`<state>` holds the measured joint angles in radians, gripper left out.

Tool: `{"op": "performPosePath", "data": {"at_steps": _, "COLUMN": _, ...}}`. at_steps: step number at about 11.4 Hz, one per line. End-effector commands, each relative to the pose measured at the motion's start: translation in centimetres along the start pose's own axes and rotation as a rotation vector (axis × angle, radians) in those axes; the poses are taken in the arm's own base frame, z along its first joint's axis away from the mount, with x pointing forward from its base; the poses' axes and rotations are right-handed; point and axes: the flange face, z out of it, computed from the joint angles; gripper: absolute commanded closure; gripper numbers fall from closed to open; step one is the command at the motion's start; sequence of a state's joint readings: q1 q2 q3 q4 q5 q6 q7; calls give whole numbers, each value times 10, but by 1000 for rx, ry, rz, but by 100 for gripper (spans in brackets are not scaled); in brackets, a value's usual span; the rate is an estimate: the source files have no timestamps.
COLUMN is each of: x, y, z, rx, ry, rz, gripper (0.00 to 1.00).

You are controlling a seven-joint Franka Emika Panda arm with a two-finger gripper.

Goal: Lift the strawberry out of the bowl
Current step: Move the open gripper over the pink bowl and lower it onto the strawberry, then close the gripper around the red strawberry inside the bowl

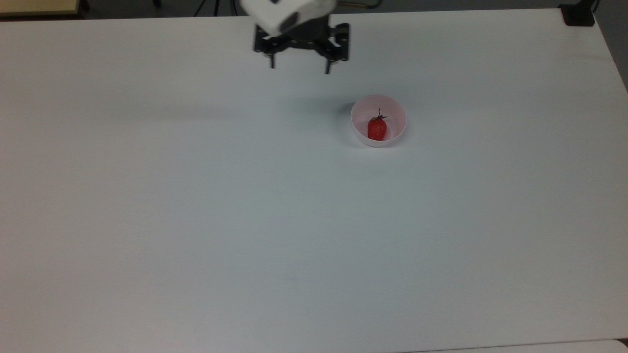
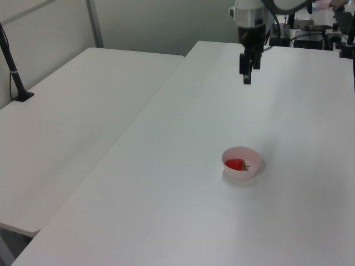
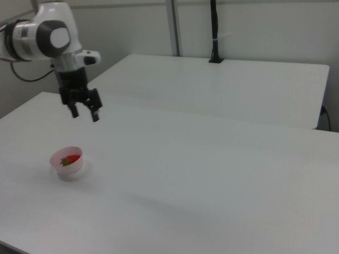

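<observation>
Top view, read left to right. The white table is bare over its left half. Up near the far edge hangs the gripper, its two dark fingers pointing down with their tips clear of the surface — jaws apart, nothing between them. To the top view's right of it and a little nearer the camera sits the pale pink bowl, and inside it lies the strawberry, red body toward the near wall, dark stem toward the far side.

Left view: a second white table stands alongside on the left view's left, with a black post standing on its left edge. The gripper is in the air over the far part of the work table; the bowl is well nearer the camera, the strawberry resting on its floor.

Right view: the gripper hangs above and just to the right view's right of the bowl, apart from it, fingers spread. The strawberry shows as a red patch inside.

Status — judged early approach. Nothing of the pick is done: fruit untouched, in the bowl, gripper empty. Left to do: bring the gripper over the bowl, line the fingers across the berry's narrow width, descend inside the rim, close, lift clear. The rim looks the likeliest thing to catch a finger.
</observation>
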<state>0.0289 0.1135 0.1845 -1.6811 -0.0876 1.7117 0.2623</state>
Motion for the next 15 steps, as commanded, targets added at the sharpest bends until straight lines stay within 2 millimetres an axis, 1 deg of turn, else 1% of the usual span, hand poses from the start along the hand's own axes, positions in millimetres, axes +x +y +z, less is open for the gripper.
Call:
{"op": "performPosePath", "data": {"at_steps": 1, "x": -11, "y": -63, "z": 40, "rx": -17, "ry": -58, "rz": -16, "gripper": 0}}
{"op": "performPosePath", "data": {"at_steps": 2, "x": -10, "y": -71, "z": 49, "rx": -4, "ry": -56, "rz": -11, "gripper": 0}}
{"op": "performPosePath", "data": {"at_steps": 3, "x": -8, "y": -78, "z": 59, "rx": 31, "ry": -52, "rz": 15, "gripper": 4}}
{"op": "performPosePath", "data": {"at_steps": 4, "x": -8, "y": -89, "z": 65, "rx": 94, "ry": -45, "rz": 49, "gripper": 9}}
{"op": "performPosePath", "data": {"at_steps": 5, "x": -10, "y": -97, "z": 75, "rx": 111, "ry": -37, "rz": 76, "gripper": 13}}
{"op": "performPosePath", "data": {"at_steps": 7, "x": -11, "y": -123, "z": 101, "rx": 107, "ry": -54, "rz": 99, "gripper": 22}}
{"op": "performPosePath", "data": {"at_steps": 8, "x": -10, "y": -131, "z": 111, "rx": 108, "ry": -59, "rz": 111, "gripper": 24}}
{"op": "performPosePath", "data": {"at_steps": 10, "x": -5, "y": -149, "z": 139, "rx": 106, "ry": -61, "rz": 137, "gripper": 24}}
{"op": "performPosePath", "data": {"at_steps": 12, "x": 1, "y": -154, "z": 160, "rx": 103, "ry": -64, "rz": 143, "gripper": 24}}
{"op": "performPosePath", "data": {"at_steps": 15, "x": 6, "y": -149, "z": 179, "rx": 86, "ry": -82, "rz": 146, "gripper": 24}}
